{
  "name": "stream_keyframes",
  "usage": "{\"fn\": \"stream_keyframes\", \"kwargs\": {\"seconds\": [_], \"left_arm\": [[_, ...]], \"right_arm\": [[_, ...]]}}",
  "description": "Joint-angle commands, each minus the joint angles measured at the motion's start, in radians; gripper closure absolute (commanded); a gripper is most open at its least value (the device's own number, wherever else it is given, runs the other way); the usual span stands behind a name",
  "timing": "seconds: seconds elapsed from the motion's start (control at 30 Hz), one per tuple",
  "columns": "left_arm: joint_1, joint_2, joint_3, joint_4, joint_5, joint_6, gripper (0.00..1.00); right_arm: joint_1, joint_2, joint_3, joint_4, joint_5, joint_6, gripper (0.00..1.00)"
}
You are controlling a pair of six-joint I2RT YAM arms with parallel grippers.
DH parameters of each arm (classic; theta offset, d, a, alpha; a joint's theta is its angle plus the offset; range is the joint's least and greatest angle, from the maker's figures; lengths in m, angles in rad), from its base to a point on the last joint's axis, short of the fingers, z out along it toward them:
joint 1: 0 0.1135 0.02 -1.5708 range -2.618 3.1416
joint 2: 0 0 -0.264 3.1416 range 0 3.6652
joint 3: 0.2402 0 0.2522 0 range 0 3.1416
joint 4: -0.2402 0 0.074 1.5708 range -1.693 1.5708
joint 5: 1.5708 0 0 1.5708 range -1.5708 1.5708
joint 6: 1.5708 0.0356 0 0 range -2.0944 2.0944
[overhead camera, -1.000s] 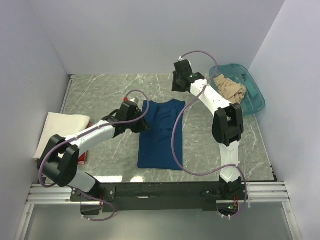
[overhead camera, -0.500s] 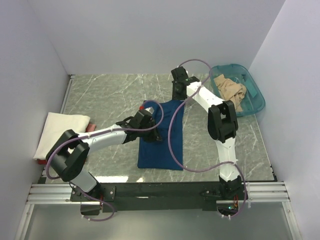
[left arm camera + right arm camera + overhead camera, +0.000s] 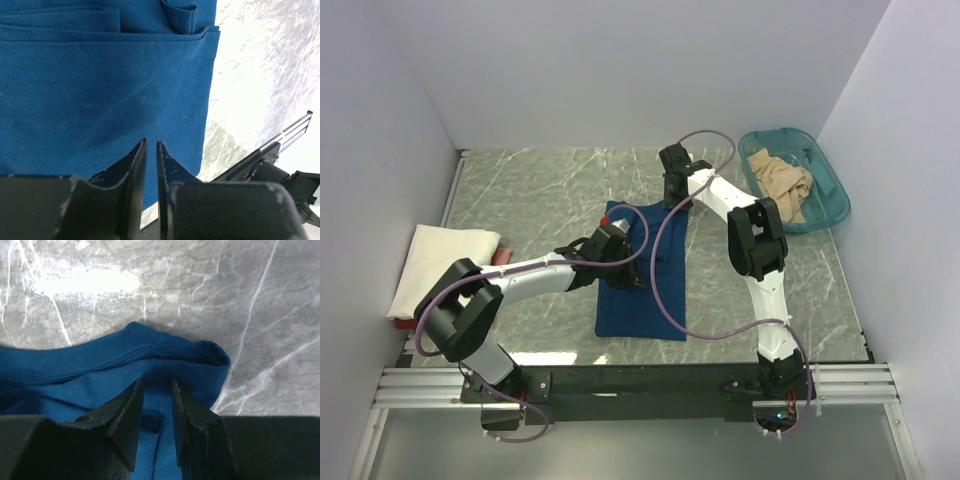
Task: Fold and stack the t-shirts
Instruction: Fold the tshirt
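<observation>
- While two arms reach out over the one grey marbled table (image 3: 540,190), four shirts are in view: one blue, one white, one tan, and one red under the white.
- Nearest, the blue shirt (image 3: 625,305) lies flat in the middle of the table as a narrow oblong, with its hem toward the arm bases.
- Over the left part of that shirt hangs the left gripper (image 3: 151,143). Its fingers stand almost together with only a thin slit between them, and I cannot tell whether they pinch cloth.
- Off to the left, the white shirt (image 3: 440,262) lies folded at the table's left edge, well apart from the blue one.
- Farther back, the right gripper (image 3: 157,382) is at the blue shirt's collar, fingers apart, with blue cloth showing in the gap.
- Farthest, at the right rear, the tan shirt (image 3: 778,180) lies crumpled in the single teal tub (image 3: 830,205).
</observation>
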Motion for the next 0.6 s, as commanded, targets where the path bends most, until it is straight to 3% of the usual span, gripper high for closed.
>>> {"fn": "stream_keyframes", "kwargs": {"seconds": [0.0,0.43,0.57], "left_arm": [[-0.005,0.011,-0.001,0.031,0.006,-0.002,0.81],[-0.005,0.026,-0.011,0.039,0.009,-0.005,0.82],[-0.008,0.028,-0.017,0.042,0.009,-0.007,0.82]], "right_arm": [[0.001,-0.001,0.023,0.012,0.040,0.014,0.63],[0.003,0.058,0.069,0.021,0.015,0.021,0.70],[0.001,0.067,0.081,0.014,0.015,0.023,0.81]]}}
